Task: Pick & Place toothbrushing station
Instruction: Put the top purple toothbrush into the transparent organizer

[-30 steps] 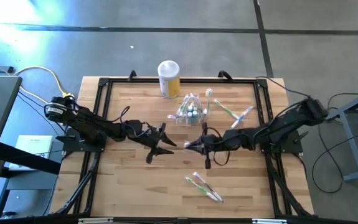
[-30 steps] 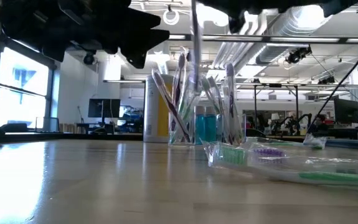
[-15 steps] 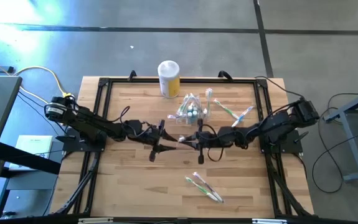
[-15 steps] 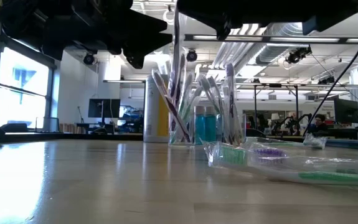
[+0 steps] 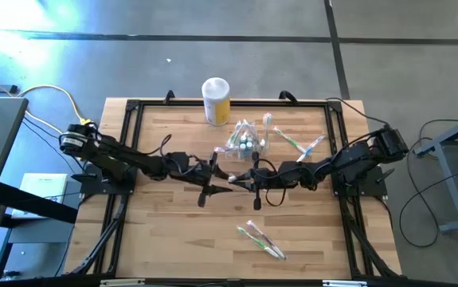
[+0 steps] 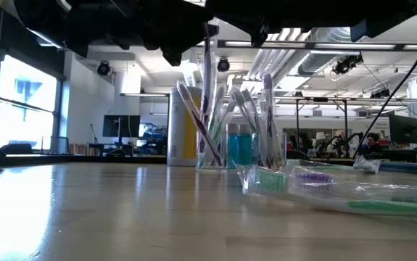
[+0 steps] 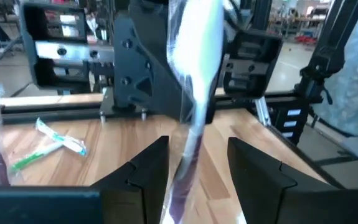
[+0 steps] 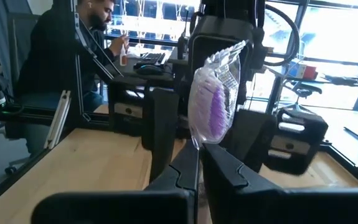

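**Q:** Where are the two arms?

**A:** Both dark arms reach inward over the middle of the table, meeting near its centre. The left gripper (image 5: 215, 177) comes in from the left side, the right gripper (image 5: 236, 180) from the right, their tips just beside each other.

**Q:** How do the fingers stand?

**A:** The left gripper's fingers (image 7: 147, 165) are parted, one on each side of a wrapped toothbrush (image 7: 194, 118). The right gripper's fingers (image 8: 219, 165) are pressed together, pinching that same toothbrush upright.
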